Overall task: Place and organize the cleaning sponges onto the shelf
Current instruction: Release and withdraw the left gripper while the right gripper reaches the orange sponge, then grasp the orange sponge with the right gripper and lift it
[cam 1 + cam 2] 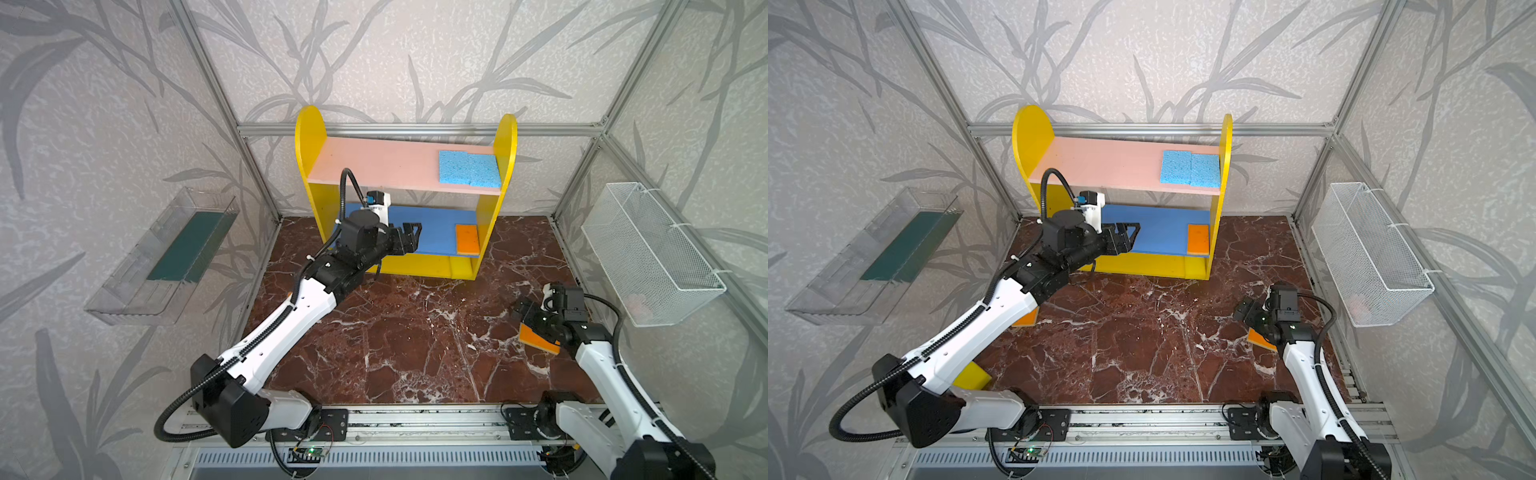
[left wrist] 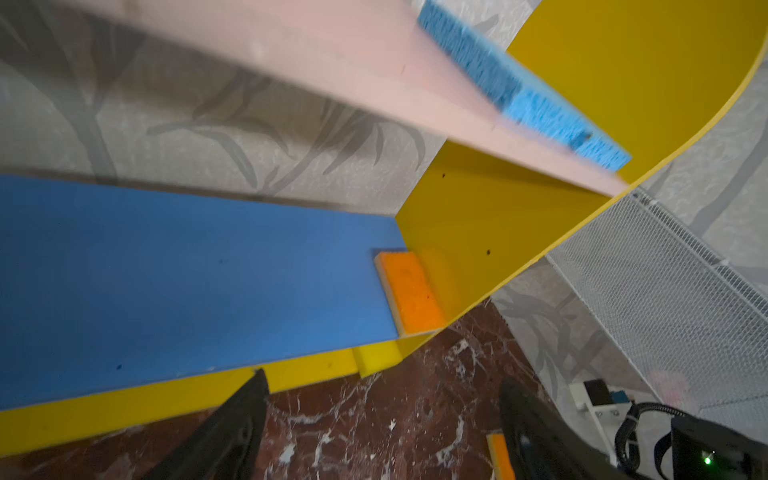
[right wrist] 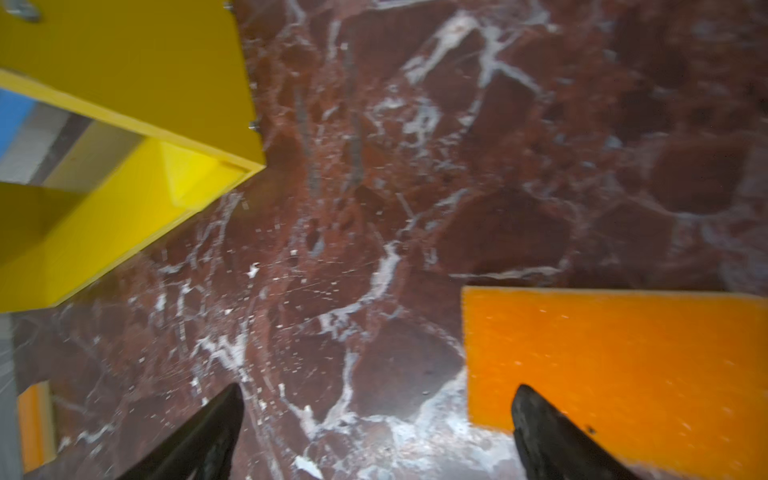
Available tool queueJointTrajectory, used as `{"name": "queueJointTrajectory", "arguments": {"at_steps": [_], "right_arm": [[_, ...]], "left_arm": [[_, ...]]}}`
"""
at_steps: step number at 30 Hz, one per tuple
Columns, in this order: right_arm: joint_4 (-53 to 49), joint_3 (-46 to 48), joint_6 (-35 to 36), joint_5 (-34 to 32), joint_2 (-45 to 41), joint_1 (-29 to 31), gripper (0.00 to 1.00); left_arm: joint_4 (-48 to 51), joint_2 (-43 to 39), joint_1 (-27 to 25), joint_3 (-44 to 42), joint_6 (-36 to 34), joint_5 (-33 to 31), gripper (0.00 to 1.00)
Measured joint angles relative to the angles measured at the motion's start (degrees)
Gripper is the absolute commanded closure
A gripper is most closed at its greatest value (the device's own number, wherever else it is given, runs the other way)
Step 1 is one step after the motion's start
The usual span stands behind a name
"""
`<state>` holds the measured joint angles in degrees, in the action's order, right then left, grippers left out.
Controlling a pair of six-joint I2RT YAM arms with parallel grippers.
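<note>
In a top view the left arm (image 1: 984, 328) covers most of an orange sponge (image 1: 1027, 319) and of a yellow sponge (image 1: 976, 376). The right arm (image 1: 598, 370) hides part of an orange-faced sponge (image 1: 536, 338) (one end shows). In the left wrist view the blue sponges (image 2: 519, 91) are blurred, and a yellow block (image 2: 376, 357) shows only its end under the blue board (image 2: 166, 270). A pinkish patch (image 1: 636, 305) in the wire basket (image 1: 648, 249) is too faint to tell.

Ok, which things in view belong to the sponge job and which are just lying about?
Job: shelf; two blue sponges on pink board; orange sponge on blue board; yellow sponge at base; floor orange sponge on the right; third orange sponge and yellow block on the left.
Lying about: clear wall tray; wire basket.
</note>
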<state>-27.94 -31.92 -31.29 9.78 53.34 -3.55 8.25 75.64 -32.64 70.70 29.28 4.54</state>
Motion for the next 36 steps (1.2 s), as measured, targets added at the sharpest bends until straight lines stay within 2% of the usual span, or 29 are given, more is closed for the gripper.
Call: {"name": "queueJointTrajectory", "arguments": {"at_steps": [6, 11, 15, 21, 23, 30, 36], "right_arm": [[-1.84, 1.31, -0.26, -8.46, -2.03, -0.15, 0.01], [-2.14, 1.90, -1.07, -11.76, -1.11, -0.22, 0.01], [0.00, 2.56, -1.46, -11.08, 4.35, -0.22, 0.01], [4.46, 1.90, -0.20, -6.36, 12.39, 0.76, 0.01], [6.21, 0.20, -0.07, -5.90, 15.67, 4.04, 0.01], [12.26, -8.48, -1.07, -5.18, 28.63, 22.86, 0.01], [14.43, -14.75, -3.82, -3.23, 34.93, 36.39, 0.01]], "left_arm": [[-8.20, -5.42, -0.24, -17.03, 4.37, 0.61, 0.13], [-15.76, -5.90, -0.37, -27.17, 8.98, 2.82, 0.15], [-19.43, -5.81, -1.07, -32.54, 11.47, 4.22, 0.15], [-22.80, -7.45, -1.44, -37.33, 12.66, 5.03, 0.15], [-23.63, -8.41, -1.44, -39.10, 12.83, 5.16, 0.15], [-24.46, -11.15, -1.44, -43.39, 13.05, 4.98, 0.16], [-22.62, -16.35, -1.44, -45.20, 12.90, 3.15, 0.16]]}}
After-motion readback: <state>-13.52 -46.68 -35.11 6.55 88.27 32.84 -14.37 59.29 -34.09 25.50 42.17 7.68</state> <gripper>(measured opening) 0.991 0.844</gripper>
